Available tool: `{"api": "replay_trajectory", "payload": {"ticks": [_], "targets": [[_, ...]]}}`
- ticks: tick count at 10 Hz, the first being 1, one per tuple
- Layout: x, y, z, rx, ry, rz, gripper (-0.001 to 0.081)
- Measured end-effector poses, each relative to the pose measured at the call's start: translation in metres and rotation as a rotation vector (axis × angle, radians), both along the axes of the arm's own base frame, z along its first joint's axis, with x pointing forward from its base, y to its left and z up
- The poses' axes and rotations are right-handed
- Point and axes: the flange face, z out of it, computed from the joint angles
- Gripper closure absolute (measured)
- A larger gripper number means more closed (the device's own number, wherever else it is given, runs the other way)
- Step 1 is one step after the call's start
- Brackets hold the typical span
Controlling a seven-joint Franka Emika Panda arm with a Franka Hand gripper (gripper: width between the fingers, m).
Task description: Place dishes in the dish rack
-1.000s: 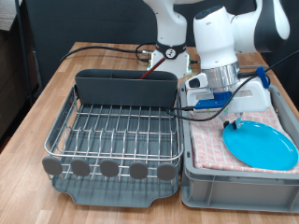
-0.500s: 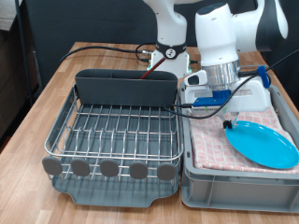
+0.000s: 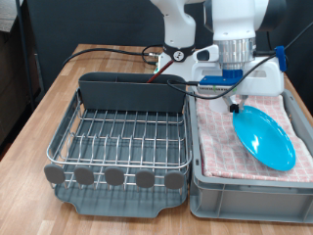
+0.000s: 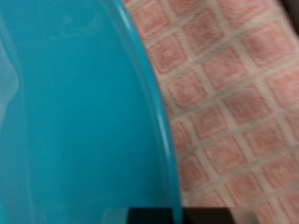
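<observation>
Rack tabs: a row of round dark grey tabs [image 3: 114, 176] lines the nearest edge of the large dark grey plastic dish rack [image 3: 61, 127], at the exterior view's bottom left
Rack grid: the silver wire grid [image 3: 122, 137] lies bare across the tray; no dish rests on it
Tub: a grey plastic tub [image 3: 240, 194] stands just beside the rack on the exterior view's right; a pink checked cloth [image 3: 220, 137] lines it
Plate: the round flat light-blue plate [image 3: 264, 137] is tilted, its upper edge raised at the gripper and its lower part over the cloth in the tub; whether the low edge touches the cloth cannot be told; in the wrist view the plate [image 4: 75, 121] fills most of the picture with the cloth [image 4: 234, 103] beyond its rim
Claw: the two-finger gripper [image 3: 235, 105] sits at the plate's raised edge, below the white arm; the fingers are pinched shut on its rim
Utensil box: a tall grey utensil box [image 3: 132, 93] stands at the rack's far end
Behind: black cables [image 3: 108, 51] run across the wooden table [image 3: 49, 98]
</observation>
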Motion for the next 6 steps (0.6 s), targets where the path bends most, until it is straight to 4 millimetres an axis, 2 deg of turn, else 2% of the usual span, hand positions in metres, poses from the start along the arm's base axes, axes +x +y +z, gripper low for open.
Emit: {"api": "replay_trajectory", "payload": {"ticks": [4,6], "targets": [[-0.014,0.0,0.054,-0.126,0.106,-0.042,0.0789],[-0.021,-0.006,0.08,-0.221,0.185,-0.05,0.0789]]}}
